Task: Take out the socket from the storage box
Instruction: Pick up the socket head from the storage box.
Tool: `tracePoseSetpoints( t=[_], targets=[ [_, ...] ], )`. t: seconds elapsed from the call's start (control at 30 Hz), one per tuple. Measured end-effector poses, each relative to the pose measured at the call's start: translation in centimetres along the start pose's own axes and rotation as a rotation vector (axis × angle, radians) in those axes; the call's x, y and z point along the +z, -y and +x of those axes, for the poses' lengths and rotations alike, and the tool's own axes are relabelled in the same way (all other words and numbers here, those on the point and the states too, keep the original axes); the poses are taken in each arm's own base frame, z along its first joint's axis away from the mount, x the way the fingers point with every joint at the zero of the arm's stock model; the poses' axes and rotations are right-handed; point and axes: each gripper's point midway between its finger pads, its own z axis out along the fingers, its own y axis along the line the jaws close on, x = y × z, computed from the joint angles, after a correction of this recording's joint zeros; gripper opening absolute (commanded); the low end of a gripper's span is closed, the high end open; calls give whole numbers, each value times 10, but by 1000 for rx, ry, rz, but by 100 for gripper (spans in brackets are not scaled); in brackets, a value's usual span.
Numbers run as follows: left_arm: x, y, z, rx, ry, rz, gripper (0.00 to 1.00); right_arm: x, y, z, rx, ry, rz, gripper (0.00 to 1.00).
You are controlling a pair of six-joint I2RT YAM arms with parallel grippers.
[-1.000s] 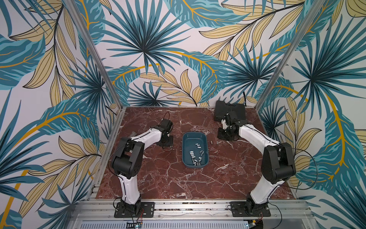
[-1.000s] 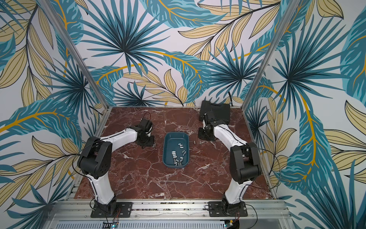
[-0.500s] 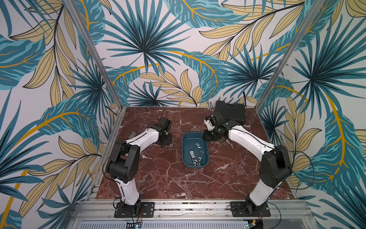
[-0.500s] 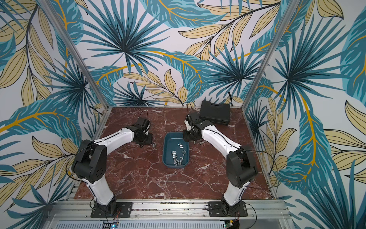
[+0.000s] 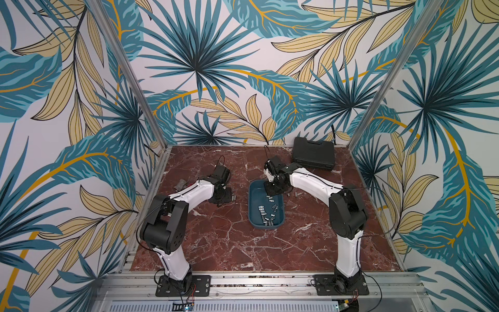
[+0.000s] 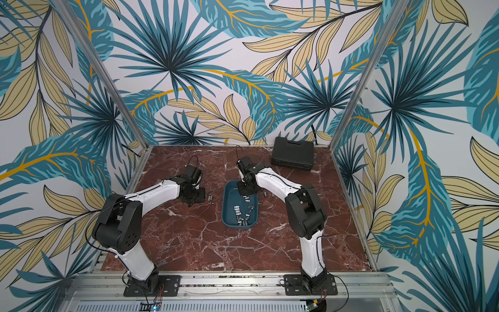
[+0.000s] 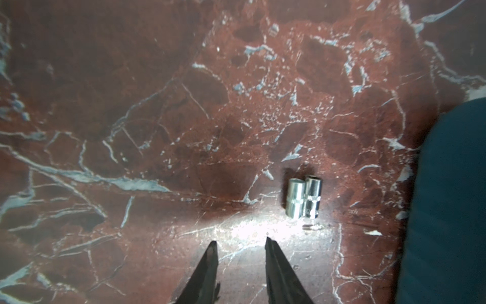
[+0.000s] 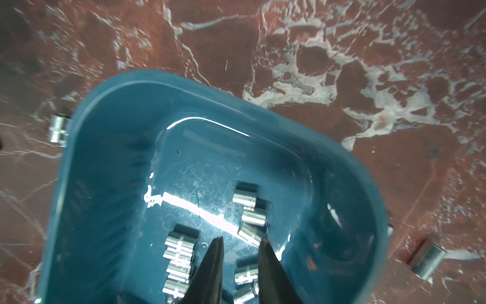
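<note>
My right gripper [image 8: 240, 240] hides the storage box's [image 5: 251, 208] far end in both top views, and its wrist feed smears. Sockets [image 5: 266, 217] lie sideways inside, pointing every way (the box runs near-to-far). Both claws stand narrowly parted, empty; left gripper [image 7: 240, 242] hovers by two loose sockets [image 7: 302, 198], touching, parallel.

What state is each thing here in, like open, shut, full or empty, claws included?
storage box, lidless, sockets lying loose inside.
left claw, open, empty, above the table near the socket pair.
right claw, open, empty, over the storage box.
socket pair, lying on the table outside the box, side by side, touching.
black case, shut.
</note>
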Motion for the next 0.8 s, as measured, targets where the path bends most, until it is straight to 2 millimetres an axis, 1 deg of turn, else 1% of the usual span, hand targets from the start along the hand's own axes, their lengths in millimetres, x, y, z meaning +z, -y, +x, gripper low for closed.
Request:
tracePoseSetpoints(
  t=[0.1,0.3,0.8],
  targets=[
    [1,0,0,-7,3,5,34,7,0,2,-9,-18,19,26],
    [2,2,-1,-12,7,16,34,19,-1,-3,-13,-25,36,26],
    [2,5,-5,-12,24,32,34,46,4,6,-11,-78,64,25]
  ],
)
